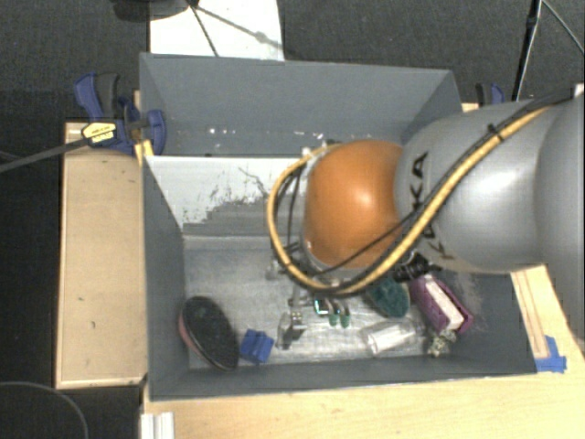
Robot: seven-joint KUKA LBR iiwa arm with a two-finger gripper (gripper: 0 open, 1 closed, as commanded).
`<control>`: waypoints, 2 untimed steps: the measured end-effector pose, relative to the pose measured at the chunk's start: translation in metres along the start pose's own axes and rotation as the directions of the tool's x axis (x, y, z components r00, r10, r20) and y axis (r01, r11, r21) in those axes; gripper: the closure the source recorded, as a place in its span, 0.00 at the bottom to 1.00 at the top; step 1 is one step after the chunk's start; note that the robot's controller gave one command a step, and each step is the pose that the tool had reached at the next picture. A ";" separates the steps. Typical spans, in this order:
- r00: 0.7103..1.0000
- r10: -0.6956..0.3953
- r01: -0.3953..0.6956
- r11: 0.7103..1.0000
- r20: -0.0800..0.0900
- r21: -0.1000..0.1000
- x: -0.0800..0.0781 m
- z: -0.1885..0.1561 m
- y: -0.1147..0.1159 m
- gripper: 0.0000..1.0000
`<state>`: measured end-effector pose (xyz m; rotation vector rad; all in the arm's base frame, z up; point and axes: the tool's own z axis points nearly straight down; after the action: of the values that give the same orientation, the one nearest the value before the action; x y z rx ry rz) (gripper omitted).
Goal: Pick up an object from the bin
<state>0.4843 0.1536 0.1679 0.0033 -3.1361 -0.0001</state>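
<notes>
One arm [512,199] reaches in from 3 o'clock, its thick grey link crossing the bin's right half. Its orange cover [352,199] sits over the bin's middle, ringed by looped cables [283,245]. Below the cover, the gripper [292,323] points down towards the floor near the front wall. Whether it is apart or together cannot be told, and no thing shows in it.

The bin [164,245] has bare floor at 9 to 11 o'clock of the gripper, along the left wall and the scuffed back slope. The front wall runs close by at 6 o'clock.

Nearest things: a small blue block [256,346] lies just beside the gripper at 8 o'clock, and a little green-tipped piece [335,314] sits just beside it at 3 o'clock. The gripper hangs over the floor between these two.

Past the block, at 9 o'clock, a black oval pad [208,332] with a reddish edge leans near the front-left corner. Towards 3 o'clock, under the arm, a teal lump [389,297], a purple box [441,305], a clear tube [388,339] and a small metal bit [438,344] lie close together.
</notes>
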 end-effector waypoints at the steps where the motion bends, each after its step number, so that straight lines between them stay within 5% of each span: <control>1: 0.972 -0.234 0.234 0.972 0.023 0.000 0.000 0.096 0.002 0.00; 2: 0.997 0.070 -0.070 0.998 0.012 -0.004 0.000 0.096 0.041 0.00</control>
<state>0.4840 0.1947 0.0716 -0.1065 -3.1461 -0.0054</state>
